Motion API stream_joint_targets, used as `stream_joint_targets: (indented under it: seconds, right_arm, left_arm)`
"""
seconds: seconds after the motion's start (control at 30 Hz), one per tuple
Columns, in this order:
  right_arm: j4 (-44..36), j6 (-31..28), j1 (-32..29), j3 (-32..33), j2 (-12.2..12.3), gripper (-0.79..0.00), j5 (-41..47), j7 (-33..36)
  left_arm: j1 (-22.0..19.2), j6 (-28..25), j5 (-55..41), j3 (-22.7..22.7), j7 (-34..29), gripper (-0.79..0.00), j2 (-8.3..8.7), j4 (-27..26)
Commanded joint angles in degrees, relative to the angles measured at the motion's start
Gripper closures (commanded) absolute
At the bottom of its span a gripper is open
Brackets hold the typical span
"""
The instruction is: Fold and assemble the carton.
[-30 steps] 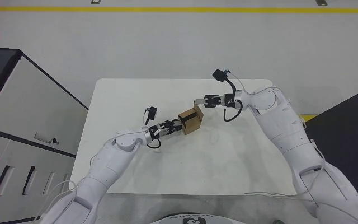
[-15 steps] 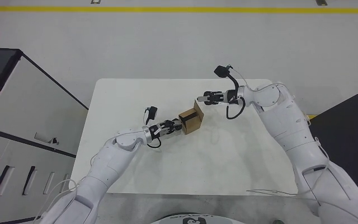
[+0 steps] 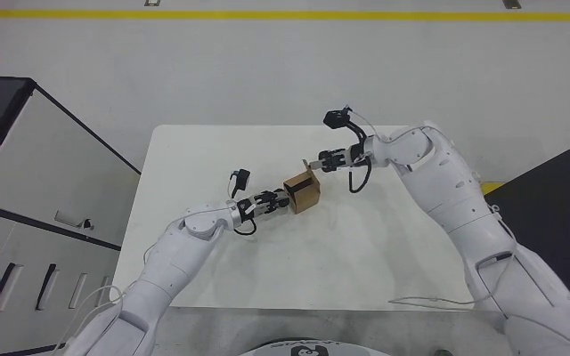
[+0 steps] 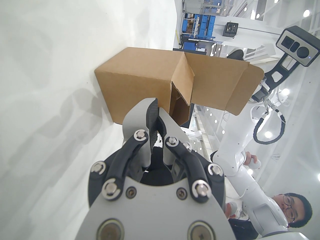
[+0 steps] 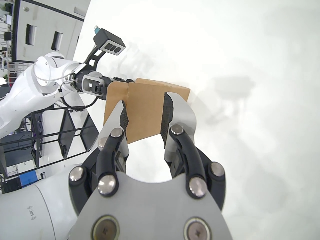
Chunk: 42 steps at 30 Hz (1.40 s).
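Brown cardboard carton [image 3: 303, 192] sits mid-frame on the white counter [image 3: 374, 258]; the left gripper [image 4: 154, 104], closed, touches its lower-left side, the right gripper [image 5: 146, 102] open at its upper flap.

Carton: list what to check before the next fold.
1. The carton sits flat on the table: ok.
2. The right claw is open, in front of a carton panel: ok.
3. The left claw is shut at the carton's side; contact: cannot tell.
4. All flaps folded shut: not ok, the large flap stands open.
5. Both claws apart from each other: ok.
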Motion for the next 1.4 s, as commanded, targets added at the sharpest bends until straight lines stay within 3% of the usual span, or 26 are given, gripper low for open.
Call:
stream_joint_targets:
  seconds: [0.0,0.4,0.87,1.13,1.37]
  right_arm:
    - [-0.10,0.50,0.62,-1.05,-0.30,-0.296,-1.04,0.19]
    - [0.43,1.62,3.32,-4.14,-1.76,-0.431,-2.10,0.25]
    - [3.90,-0.42,1.91,-1.59,-1.26,-0.388,4.26,2.52]
    - [5.90,2.07,2.21,-1.49,-1.25,-0.453,5.79,4.91]
    - [8.37,4.62,2.44,-1.93,-1.54,-0.456,6.63,5.44]
  left_arm:
    - [0.05,-0.09,0.03,-0.06,0.04,0.000,-0.01,0.06]
    - [0.08,-0.54,-0.05,-0.37,-0.10,0.000,-0.15,0.61]
    - [-0.45,-0.45,0.39,-0.20,-0.39,0.000,-0.43,0.91]
    - [-0.46,-0.84,0.36,-0.37,-0.28,0.000,-0.53,0.70]
    - [-0.36,-0.69,0.66,-0.47,-0.27,0.000,-0.56,0.49]
